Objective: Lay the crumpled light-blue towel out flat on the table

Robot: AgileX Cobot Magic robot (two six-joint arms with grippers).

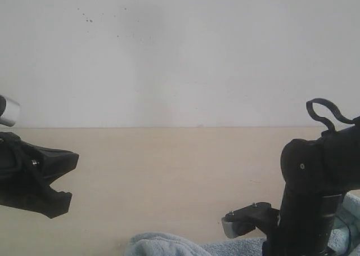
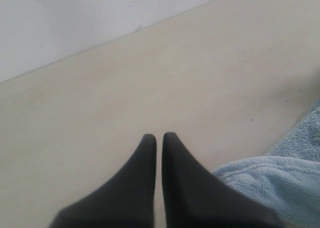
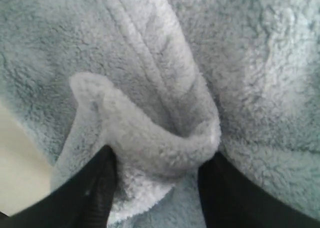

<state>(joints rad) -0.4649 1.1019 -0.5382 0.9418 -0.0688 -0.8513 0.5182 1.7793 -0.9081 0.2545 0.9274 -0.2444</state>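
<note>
towel (image 3: 240, 62) fold between closing fingers of down-pointing right gripper (image 3: 157, 158)

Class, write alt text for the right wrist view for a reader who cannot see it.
The right gripper is closing on a raised fold of the fluffy light-blue towel between its two black fingers. A sliver of the beige table shows beside it.

1. A plain white wall (image 1: 180, 53) is filling the upper half of the exterior view, standing upright behind the table (image 1: 169, 171)
2. A cluster of small dark specks (image 1: 89, 18) is showing on the wall, high and left of centre
3. The pale beige table is meeting the wall along a straight horizontal seam (image 1: 180, 127)
4. Soft, even light is falling on both surfaces, and a faint grey shadow (image 1: 147, 31) is lying on the wall
</note>
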